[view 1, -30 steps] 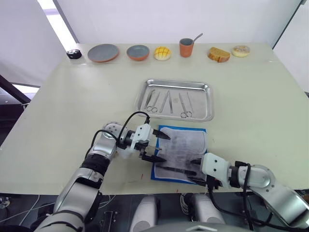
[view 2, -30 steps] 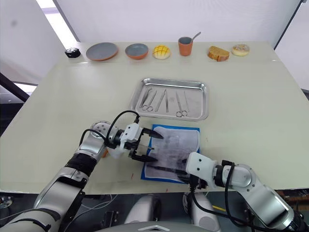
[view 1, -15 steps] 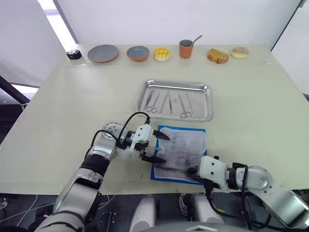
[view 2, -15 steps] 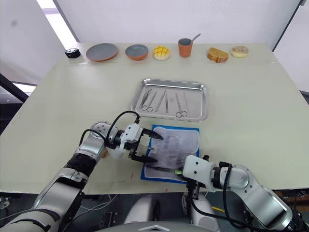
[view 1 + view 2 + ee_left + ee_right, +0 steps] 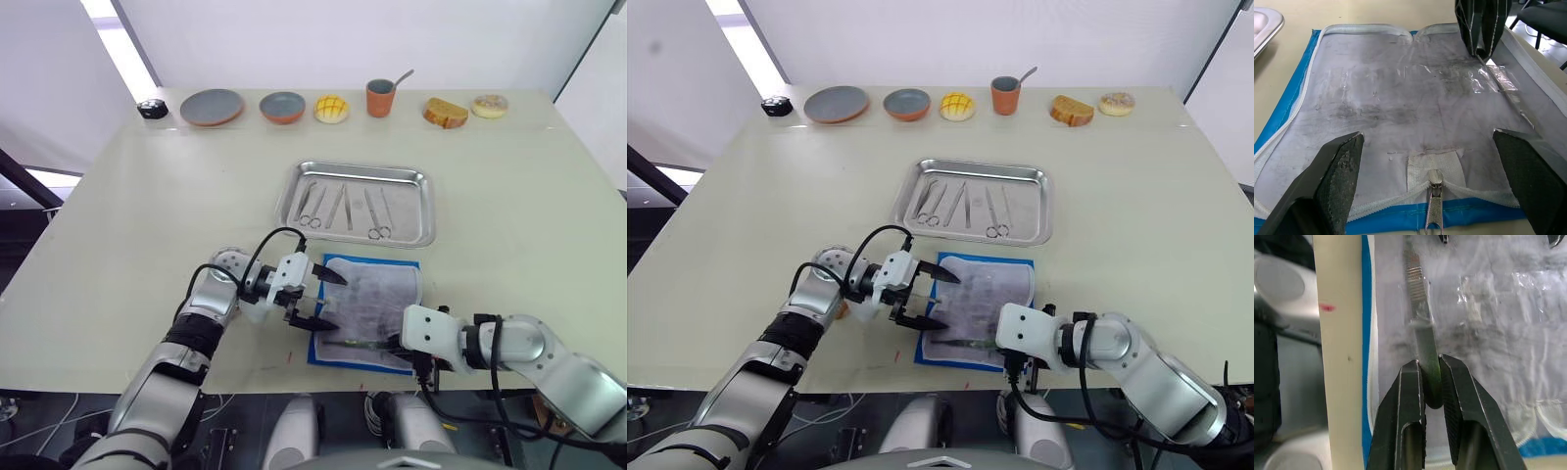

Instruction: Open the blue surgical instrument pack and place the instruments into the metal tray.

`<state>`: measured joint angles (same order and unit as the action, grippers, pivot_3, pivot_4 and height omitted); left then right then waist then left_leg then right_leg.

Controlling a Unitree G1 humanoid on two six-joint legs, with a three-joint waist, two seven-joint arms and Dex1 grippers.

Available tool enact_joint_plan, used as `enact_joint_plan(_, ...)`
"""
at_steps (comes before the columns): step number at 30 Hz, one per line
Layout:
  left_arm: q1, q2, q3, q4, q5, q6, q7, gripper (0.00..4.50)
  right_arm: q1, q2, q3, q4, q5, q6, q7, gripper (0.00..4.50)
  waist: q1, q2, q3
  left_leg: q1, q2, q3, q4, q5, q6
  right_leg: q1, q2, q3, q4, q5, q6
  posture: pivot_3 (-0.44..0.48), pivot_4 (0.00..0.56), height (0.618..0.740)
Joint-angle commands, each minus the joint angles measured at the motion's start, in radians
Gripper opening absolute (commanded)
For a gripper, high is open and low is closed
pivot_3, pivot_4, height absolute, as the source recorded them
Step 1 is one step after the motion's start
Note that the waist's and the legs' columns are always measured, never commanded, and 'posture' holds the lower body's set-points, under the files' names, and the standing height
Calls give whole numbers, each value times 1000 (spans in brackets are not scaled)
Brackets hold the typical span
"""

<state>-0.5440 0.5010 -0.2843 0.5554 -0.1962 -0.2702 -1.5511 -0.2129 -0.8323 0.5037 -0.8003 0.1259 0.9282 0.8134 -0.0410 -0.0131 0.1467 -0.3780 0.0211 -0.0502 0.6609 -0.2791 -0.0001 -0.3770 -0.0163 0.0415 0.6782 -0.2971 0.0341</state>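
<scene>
Left gripper [image 5: 319, 297] is spread wide at the left edge of the opened blue surgical instrument pack [image 5: 370, 311], nothing held. One slim instrument [image 5: 1422, 333] on the pack's lining is clamped by the right gripper [image 5: 1431, 382]. Metal tray [image 5: 423, 210] with other instruments [image 5: 343, 206] lies just behind the pack.
</scene>
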Motion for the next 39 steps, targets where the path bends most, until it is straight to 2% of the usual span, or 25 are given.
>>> enact_joint_plan(1, 42, 8, -28, 29, 44, 20, -5, 4500, -74, -38, 8, -32, -4, 90, 8, 35, 0, 1, 0, 0, 0, 0, 0, 0, 0, 0, 0, 0, 0, 0, 0, 0, 150, 740)
enact_joint_plan(8, 42, 6, -28, 31, 47, 20, 3, 4500, -156, -82, 16, -57, 24, 164, 17, 35, 0, 2, 1, -1, 0, 0, 1, 0, 0, 0, 0, -1, 0, 0, 0, 0, 150, 740)
enact_joint_plan(16, 37, -5, -29, 51, 52, 8, 11, 4500, -171, -138, -13, -78, 41, 175, 27, 35, 0, 2, 2, -1, 0, 0, 1, 0, 0, -1, -1, -1, 0, 0, 0, 0, 150, 740)
enact_joint_plan(20, 35, -13, -28, 66, 55, -5, 11, 4500, -146, -206, -66, -99, 61, 172, 46, 35, 2, 4, 2, -1, 0, 0, 1, 0, 0, -1, -1, -1, 0, 0, 0, 0, 150, 740)
enact_joint_plan(26, 26, -23, -27, 102, 61, -31, 12, 4500, -34, -330, -215, -95, 100, 130, 77, 35, 4, 5, 2, -1, 0, 0, 2, 0, 0, 0, -1, -1, 0, 0, 0, 0, 150, 740)
enact_joint_plan(31, 20, -30, -25, 123, 63, -46, 13, 4500, 113, -373, -475, -70, 188, 102, 151, 35, 5, 6, 1, -1, -1, 0, 2, 0, 0, 0, -1, -1, 0, 0, 0, 0, 150, 740)
enact_joint_plan(35, 24, -33, -23, 118, 60, -46, 16, 4500, 67, -230, -769, -10, 373, 224, 190, 35, 6, 8, 0, -1, 0, 1, 3, 0, 0, 1, -1, 0, 0, 0, 1, 0, 150, 740)
enact_joint_plan(38, 24, -35, -22, 114, 60, -42, 17, 4500, -35, -122, -817, 17, 433, 286, 101, 35, 7, 9, 0, -1, 0, 0, 3, 0, 0, 1, 0, -1, 0, 0, 1, 0, 150, 740)
enact_joint_plan(39, 24, -36, -22, 109, 60, -38, 19, 4500, -111, -21, -812, 35, 439, 342, 13, 35, 6, 8, 0, -1, 0, 0, 3, 0, 0, 1, -1, -1, 0, 0, 1, 0, 150, 740)
